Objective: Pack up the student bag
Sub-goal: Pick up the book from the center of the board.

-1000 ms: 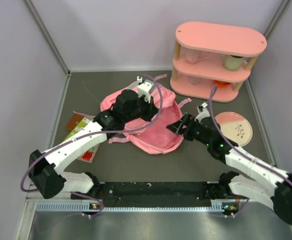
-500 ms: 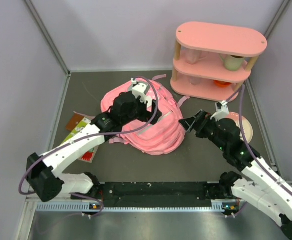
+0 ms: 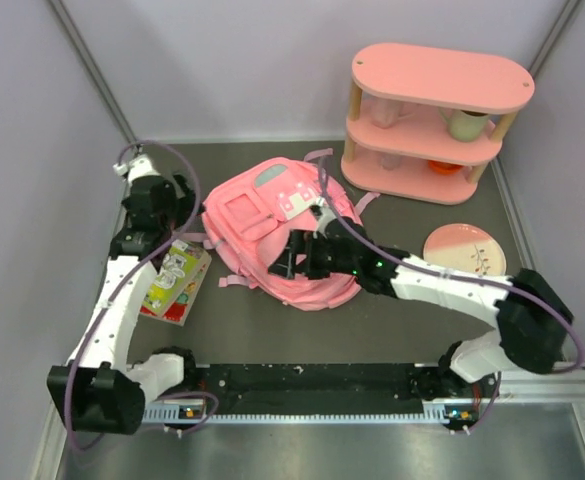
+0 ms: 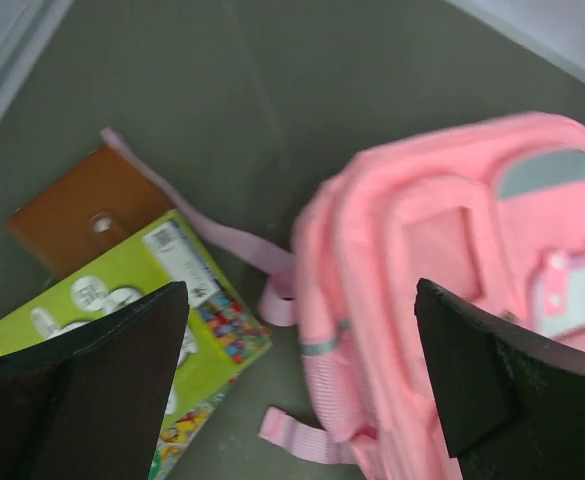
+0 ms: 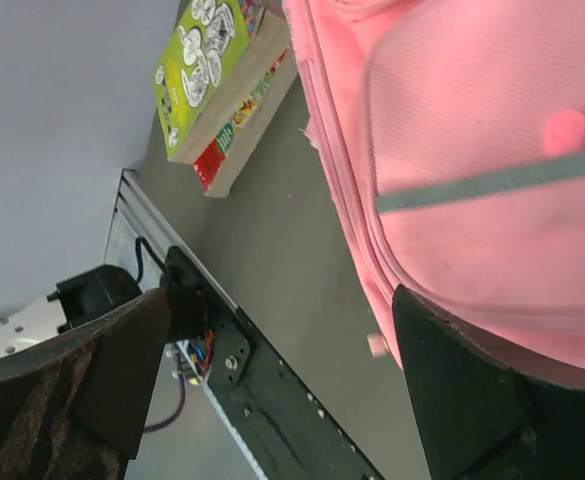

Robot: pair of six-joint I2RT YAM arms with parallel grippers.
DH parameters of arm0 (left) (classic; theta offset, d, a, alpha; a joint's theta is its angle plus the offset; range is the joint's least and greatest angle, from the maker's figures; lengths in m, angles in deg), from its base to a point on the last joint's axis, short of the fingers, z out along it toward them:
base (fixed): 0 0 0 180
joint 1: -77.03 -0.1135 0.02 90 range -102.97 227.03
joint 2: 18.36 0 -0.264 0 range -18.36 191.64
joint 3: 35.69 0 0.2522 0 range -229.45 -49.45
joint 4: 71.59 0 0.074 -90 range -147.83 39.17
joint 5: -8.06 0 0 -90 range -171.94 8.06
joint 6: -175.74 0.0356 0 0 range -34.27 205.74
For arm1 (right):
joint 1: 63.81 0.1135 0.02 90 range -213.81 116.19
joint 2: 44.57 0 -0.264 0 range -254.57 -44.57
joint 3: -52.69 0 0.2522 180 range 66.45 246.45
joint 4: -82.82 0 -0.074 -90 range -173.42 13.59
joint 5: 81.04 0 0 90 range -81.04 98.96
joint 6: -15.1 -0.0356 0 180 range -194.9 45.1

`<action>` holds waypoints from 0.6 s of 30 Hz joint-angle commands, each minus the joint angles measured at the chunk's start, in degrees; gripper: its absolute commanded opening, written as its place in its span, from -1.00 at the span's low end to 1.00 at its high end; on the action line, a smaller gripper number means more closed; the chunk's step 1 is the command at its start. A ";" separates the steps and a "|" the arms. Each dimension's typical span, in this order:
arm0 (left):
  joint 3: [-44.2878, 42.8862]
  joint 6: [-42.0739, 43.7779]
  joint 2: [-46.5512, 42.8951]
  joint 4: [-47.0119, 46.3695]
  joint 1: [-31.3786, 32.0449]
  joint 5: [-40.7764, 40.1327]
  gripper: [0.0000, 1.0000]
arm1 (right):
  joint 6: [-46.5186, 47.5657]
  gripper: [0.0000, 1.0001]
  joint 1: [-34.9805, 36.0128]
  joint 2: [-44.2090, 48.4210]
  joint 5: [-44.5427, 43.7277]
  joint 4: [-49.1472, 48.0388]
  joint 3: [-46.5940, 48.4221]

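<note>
At the middle of the counter (image 3: 272,345) the student bag (image 3: 262,215) lies flat with its pockets facing up, and no open mouth shows in any view, so I judge the packing hardly begun. Off the bag's 9 o'clock side the left hand (image 4: 300,300) hangs with its fingers spread wide and nothing between them, looking down on the gap between bag and books. At the bag's 6 o'clock edge the right hand (image 5: 280,300) is also spread and empty, its forearm lying low just off the bag's 4 o'clock corner. The likeliest trouble is there: if that arm swings or lifts while brushing the fabric, it may drag the soft bag sideways or fold it over. A loose pink strap (image 4: 212,235) runs from the bag toward 9 o'clock and lies beside the green picture book (image 3: 179,275) at 8 o'clock, which rests partly on a brown booklet (image 4: 77,205). A hand closing on the book could pinch the strap with it and tug the bag. Both lie flat, so fingers may skid off their edges. A pink shelf unit (image 3: 437,90) stands at 1 o'clock with a cup (image 3: 467,124) on its middle tier, and a plate (image 3: 467,255) sits at 3 o'clock, near the right arm's elbow sweep.
</note>
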 commanded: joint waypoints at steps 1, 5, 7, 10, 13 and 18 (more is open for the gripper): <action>3.15 -5.12 0.88 0.51 -12.07 5.74 0.97 | -0.95 0.83 2.32 -9.70 4.51 -6.58 8.92; 4.37 -4.44 3.87 -1.50 -22.88 11.62 0.97 | -0.94 0.83 4.44 -19.30 6.09 -1.48 21.02; 2.02 -3.38 7.02 1.28 -25.53 15.93 0.97 | -1.21 0.84 5.49 -23.69 4.87 0.88 25.69; -1.24 -0.39 11.50 5.32 -26.42 12.01 0.97 | -1.21 0.86 7.69 -26.96 -0.31 1.77 29.74; -1.34 2.60 15.55 5.61 -26.95 10.24 0.97 | -2.17 0.87 9.01 -32.40 -2.87 2.30 35.10; 1.46 6.46 19.61 2.72 -27.48 14.00 0.97 | -1.21 0.87 10.15 -40.06 -1.20 6.96 41.45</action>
